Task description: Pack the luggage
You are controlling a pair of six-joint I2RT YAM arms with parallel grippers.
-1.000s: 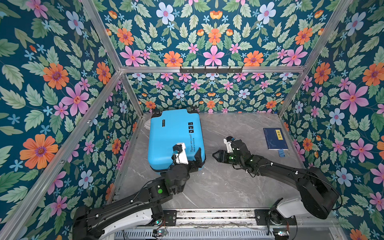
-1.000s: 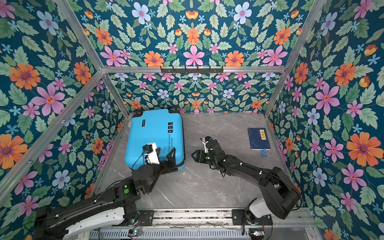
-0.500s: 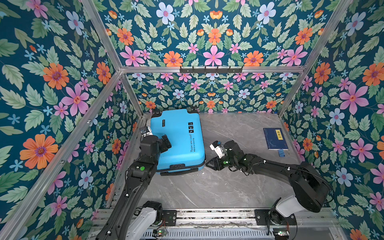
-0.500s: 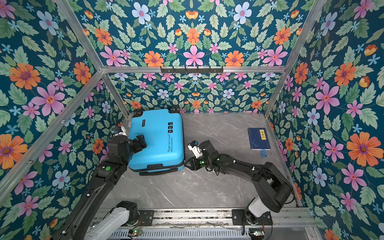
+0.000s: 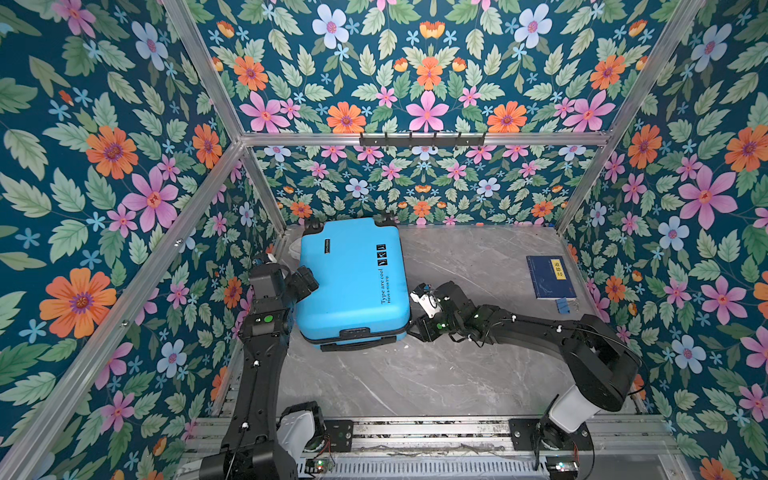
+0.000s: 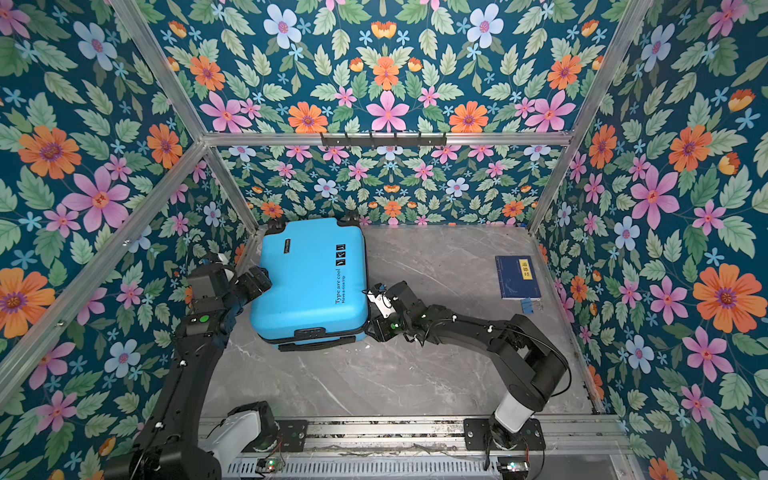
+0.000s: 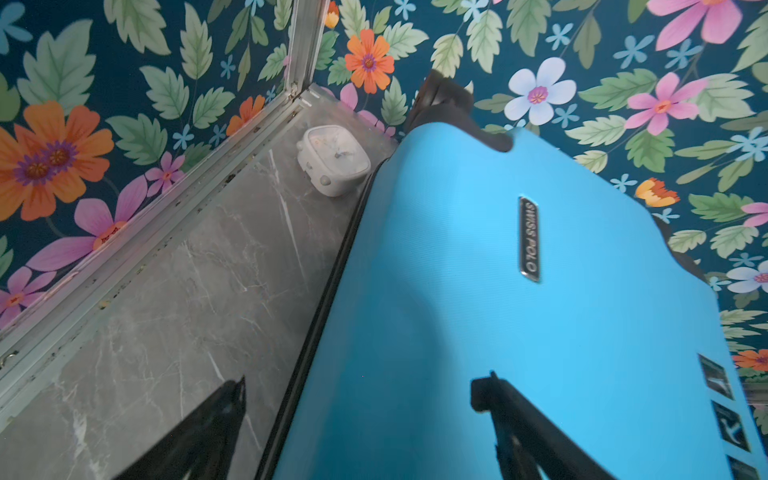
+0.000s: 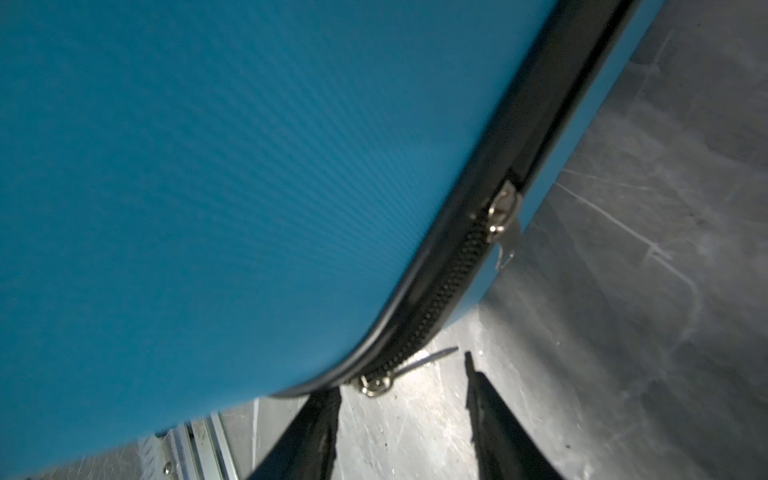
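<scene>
The luggage [image 5: 353,282] [image 6: 311,282] is a sky-blue hard-shell suitcase lying flat and shut at the back left of the table, with its black handle on the near edge. My left gripper [image 5: 305,282] [image 6: 257,280] [image 7: 359,386] is open and straddles the suitcase's left edge, one finger over the shell [image 7: 498,332] and one over the table. My right gripper [image 5: 411,328] [image 6: 368,328] [image 8: 403,376] is open, low at the near right corner. A metal zipper pull [image 8: 376,382] lies just beyond its fingertips, and nothing is between them. A second pull [image 8: 505,208] sits further along the zipper.
A dark-blue book with a yellow label [image 5: 550,276] [image 6: 517,276] lies at the right wall, with a small blue clip [image 5: 563,305] in front of it. A white alarm clock [image 7: 334,160] sits in the back left corner, beside the suitcase. A hook rail [image 5: 422,139] hangs on the back wall.
My left arm swung from the suitcase's near edge round to its left side. My right gripper moved left to the near right corner and its jaws narrowed.
</scene>
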